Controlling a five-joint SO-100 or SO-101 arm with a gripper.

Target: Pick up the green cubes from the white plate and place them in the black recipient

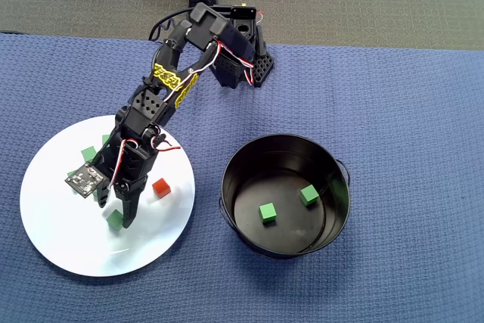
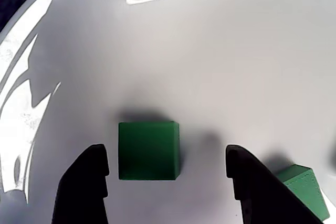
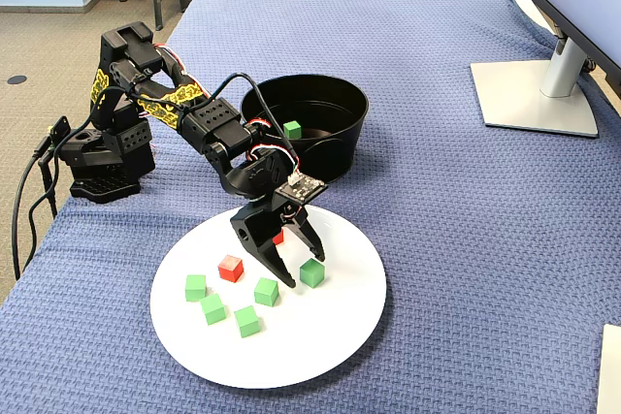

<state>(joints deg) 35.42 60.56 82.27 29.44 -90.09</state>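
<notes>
Overhead view: black two-finger gripper (image 1: 121,215) low over large flat white plate (image 1: 68,240), small matte green cube (image 1: 114,220) at its tips; red cube (image 1: 161,187) just beside. Glossy black round bucket (image 1: 246,155) right of plate, two green cubes (image 1: 267,212) inside.

Wrist view: fingers (image 2: 84,184) spread, green cube between them, not touching.

Fixed view: four more green cubes (image 3: 248,321) on plate beside a red cube.

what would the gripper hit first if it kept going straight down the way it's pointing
Most likely the white plate, with its open fingers passing either side of the green cube; depth is unclear.
</notes>
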